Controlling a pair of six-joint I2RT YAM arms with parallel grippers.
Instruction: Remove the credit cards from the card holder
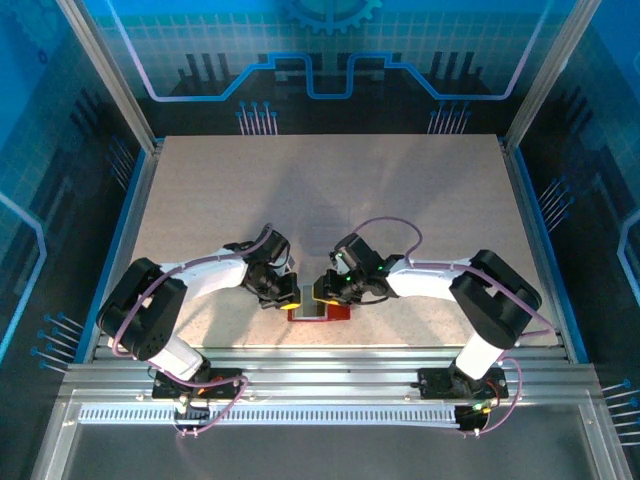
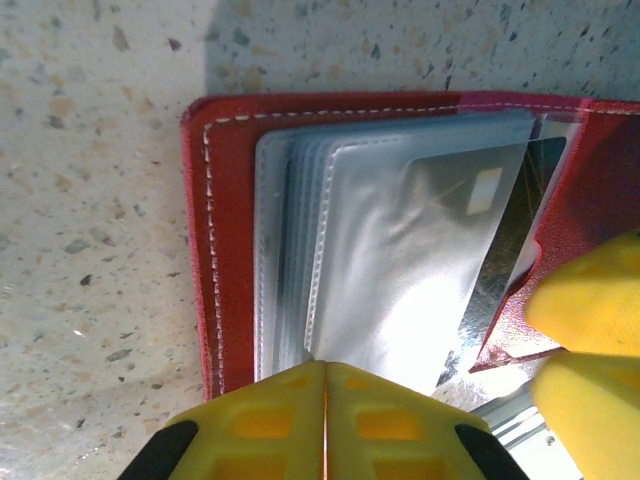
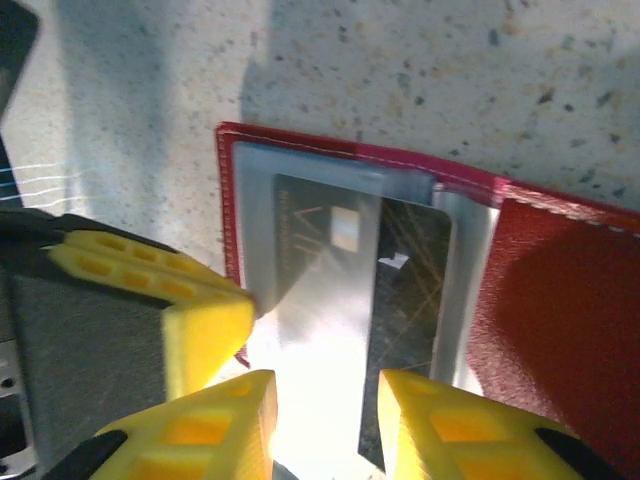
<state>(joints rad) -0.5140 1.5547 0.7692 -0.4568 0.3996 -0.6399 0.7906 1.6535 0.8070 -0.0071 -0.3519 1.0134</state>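
Note:
The red card holder (image 1: 336, 313) lies open near the table's front edge, its pale sleeves (image 2: 380, 260) facing up. A silvery credit card (image 3: 320, 280) with a chip sits in the top sleeve, and a darker card (image 3: 405, 280) lies beside it. My left gripper (image 2: 325, 368) is shut, its tips on the near edge of the sleeve stack. My right gripper (image 3: 322, 400) hangs open above the silvery card's near end; I cannot tell if its fingers touch it. The two grippers (image 1: 290, 297) (image 1: 322, 292) meet over the holder.
The holder's red flap (image 3: 560, 320) spreads to the right. Speckled tabletop (image 1: 330, 190) stretches behind the arms. A metal rail (image 1: 330, 365) runs along the front edge, just in front of the holder. Blue walls stand round the table.

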